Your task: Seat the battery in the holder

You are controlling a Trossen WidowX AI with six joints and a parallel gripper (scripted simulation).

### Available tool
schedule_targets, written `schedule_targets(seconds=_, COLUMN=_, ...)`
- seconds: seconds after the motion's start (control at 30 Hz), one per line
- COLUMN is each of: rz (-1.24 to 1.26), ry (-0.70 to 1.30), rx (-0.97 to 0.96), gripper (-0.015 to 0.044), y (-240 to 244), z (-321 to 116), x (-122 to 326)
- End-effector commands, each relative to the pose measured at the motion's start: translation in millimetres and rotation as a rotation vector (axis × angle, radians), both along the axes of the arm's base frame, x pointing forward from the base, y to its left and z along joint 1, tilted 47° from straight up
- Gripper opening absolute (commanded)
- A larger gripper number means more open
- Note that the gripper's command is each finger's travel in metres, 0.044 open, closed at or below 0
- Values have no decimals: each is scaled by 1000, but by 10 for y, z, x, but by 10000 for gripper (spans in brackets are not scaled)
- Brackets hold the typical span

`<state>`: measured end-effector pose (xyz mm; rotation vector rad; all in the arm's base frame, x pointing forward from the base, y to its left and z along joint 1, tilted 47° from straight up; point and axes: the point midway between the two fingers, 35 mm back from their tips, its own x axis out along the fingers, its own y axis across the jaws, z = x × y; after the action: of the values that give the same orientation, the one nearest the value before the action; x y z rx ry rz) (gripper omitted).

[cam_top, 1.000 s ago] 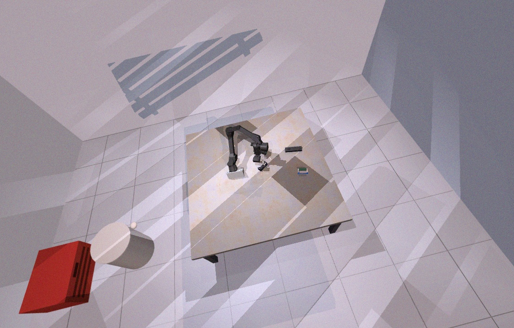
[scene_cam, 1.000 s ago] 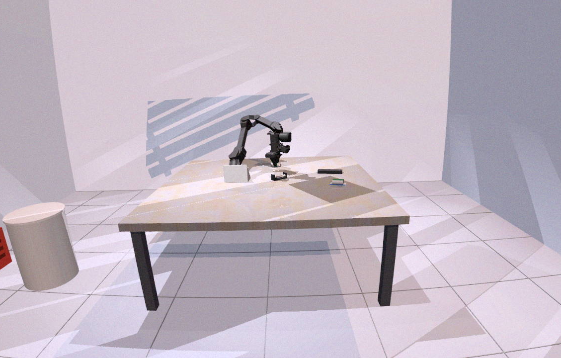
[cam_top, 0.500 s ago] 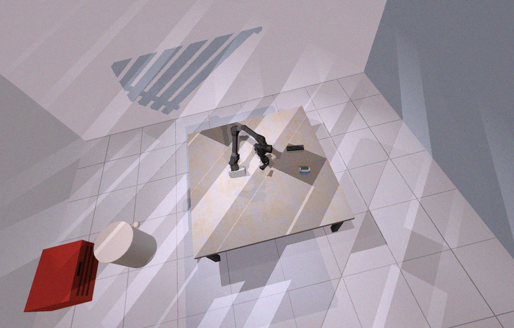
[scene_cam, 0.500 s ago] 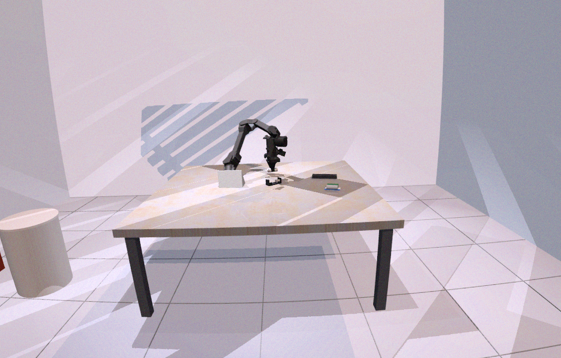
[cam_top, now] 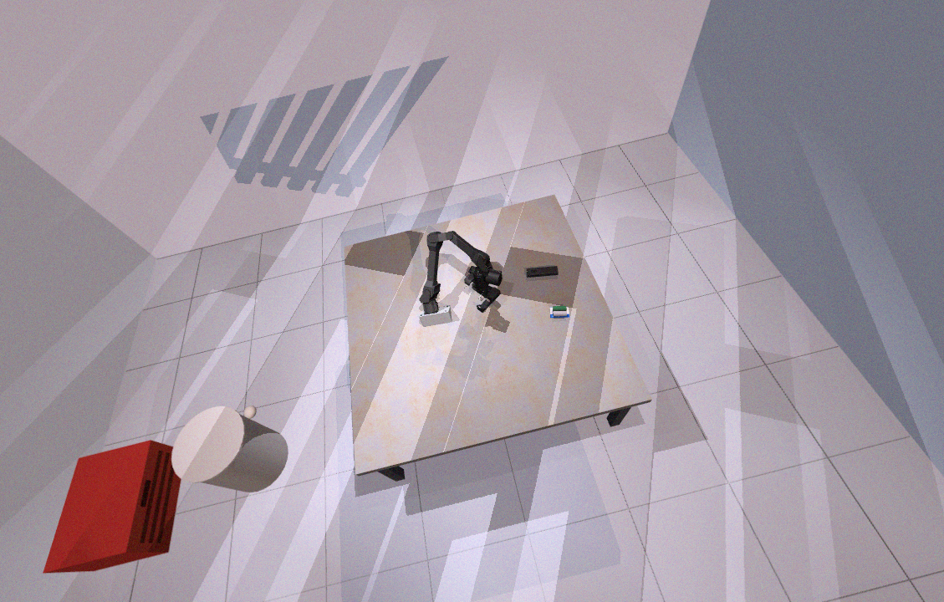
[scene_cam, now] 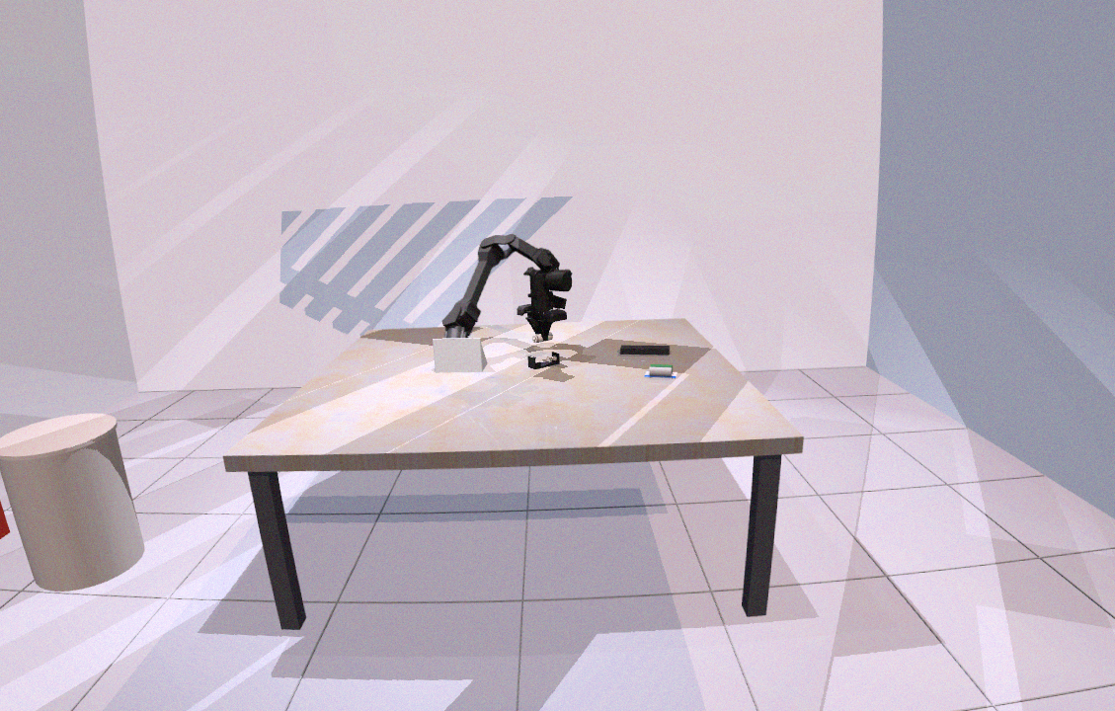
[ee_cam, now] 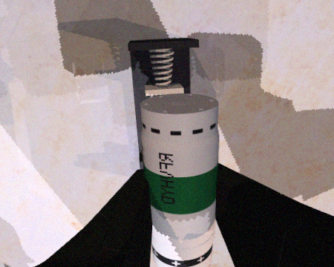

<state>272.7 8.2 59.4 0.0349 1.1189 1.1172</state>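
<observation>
Battery (ee_cam: 179, 156): wrist view, gripped between the gripper's (cam_top: 477, 293) (scene_cam: 540, 339) (ee_cam: 182, 208) fingers, overlapping the holder (cam_top: 487, 302) (scene_cam: 543, 363) (ee_cam: 134, 107) in sight, flat end toward its spring (ee_cam: 162, 67). Exterior, gripper above the holder, battery not seated. Top, white-and-green cylinder (cam_top: 558, 308) (scene_cam: 660, 371) well right of the holder.

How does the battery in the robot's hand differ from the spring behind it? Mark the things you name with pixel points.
The battery (ee_cam: 179, 148) is a smooth, solid cylinder, while the spring (ee_cam: 162, 67) is an open metal coil. The battery is white with a green band and dark markings; the spring is one plain pale colour. The battery is gripped in the hand (ee_cam: 179, 211), whereas the spring sits in the black holder (ee_cam: 163, 43).
</observation>
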Motion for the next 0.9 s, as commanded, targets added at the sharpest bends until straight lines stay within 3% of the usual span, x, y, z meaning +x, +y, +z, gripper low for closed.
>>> schedule_targets(seconds=0.0, rz=22, ry=1, rx=-11, gripper=84, y=2, z=-42, x=-3)
schedule_targets(seconds=0.4, rz=143, ry=128, rx=-176, gripper=84, y=253, z=-334, x=-64)
schedule_targets(seconds=0.87, rz=195, ry=181, rx=-236, gripper=84, y=316, z=-363, x=-40)
